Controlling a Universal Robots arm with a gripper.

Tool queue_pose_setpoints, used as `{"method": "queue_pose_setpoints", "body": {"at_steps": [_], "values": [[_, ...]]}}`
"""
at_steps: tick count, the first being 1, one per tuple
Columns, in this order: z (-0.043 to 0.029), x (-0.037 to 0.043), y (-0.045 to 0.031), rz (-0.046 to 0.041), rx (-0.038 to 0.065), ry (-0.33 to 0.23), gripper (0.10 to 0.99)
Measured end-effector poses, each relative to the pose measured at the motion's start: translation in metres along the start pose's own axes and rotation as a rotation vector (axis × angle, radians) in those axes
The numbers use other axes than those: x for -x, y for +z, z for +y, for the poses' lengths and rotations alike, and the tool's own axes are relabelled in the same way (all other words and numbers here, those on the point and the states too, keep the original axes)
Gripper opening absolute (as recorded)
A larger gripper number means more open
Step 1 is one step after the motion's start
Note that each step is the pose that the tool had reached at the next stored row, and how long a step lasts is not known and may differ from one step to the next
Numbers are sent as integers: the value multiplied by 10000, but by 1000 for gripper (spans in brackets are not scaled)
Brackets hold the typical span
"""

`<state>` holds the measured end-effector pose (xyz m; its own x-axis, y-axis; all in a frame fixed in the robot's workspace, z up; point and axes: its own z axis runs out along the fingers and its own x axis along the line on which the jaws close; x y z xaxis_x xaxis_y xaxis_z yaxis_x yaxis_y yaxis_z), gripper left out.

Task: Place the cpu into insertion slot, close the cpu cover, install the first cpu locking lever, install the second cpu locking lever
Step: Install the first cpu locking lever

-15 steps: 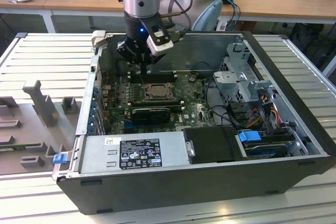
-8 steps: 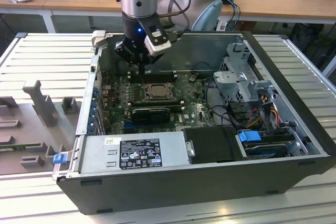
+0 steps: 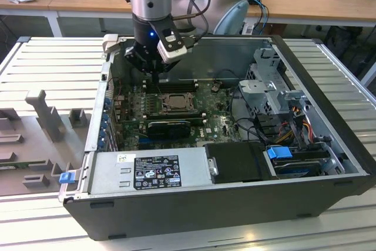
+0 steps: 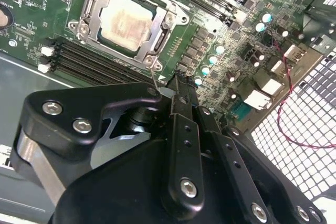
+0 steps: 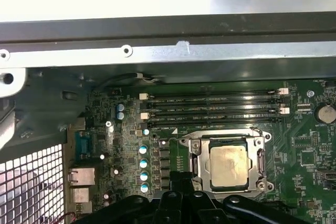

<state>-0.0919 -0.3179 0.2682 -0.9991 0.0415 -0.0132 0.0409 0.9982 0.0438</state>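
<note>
The cpu (image 4: 126, 22) (image 5: 229, 165) lies flat in the insertion slot (image 3: 174, 101) on the green motherboard. The silvery cpu cover (image 4: 160, 38) (image 5: 258, 162) lies down around it, framing its pale top. A thin lever rod (image 4: 154, 73) runs from the socket's corner toward my fingertips. My gripper (image 4: 179, 83) (image 5: 181, 184) (image 3: 155, 74) hovers just off that corner of the socket, on the side toward the case's rear wall. Its black fingers are shut together with nothing between them.
Long black memory slots (image 5: 210, 106) run beside the socket. A black card (image 3: 169, 127), the power supply (image 3: 150, 168) and a drive cage (image 3: 276, 92) stand inside the open case. A red wire (image 4: 286, 93) hangs by the perforated rear panel (image 4: 299, 145).
</note>
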Motion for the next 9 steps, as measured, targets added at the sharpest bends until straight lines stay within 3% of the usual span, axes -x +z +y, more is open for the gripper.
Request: {"method": "queue_pose_setpoints", "body": {"at_steps": [9], "values": [[-2, -37, 4, 1, 27, 1, 106]]}}
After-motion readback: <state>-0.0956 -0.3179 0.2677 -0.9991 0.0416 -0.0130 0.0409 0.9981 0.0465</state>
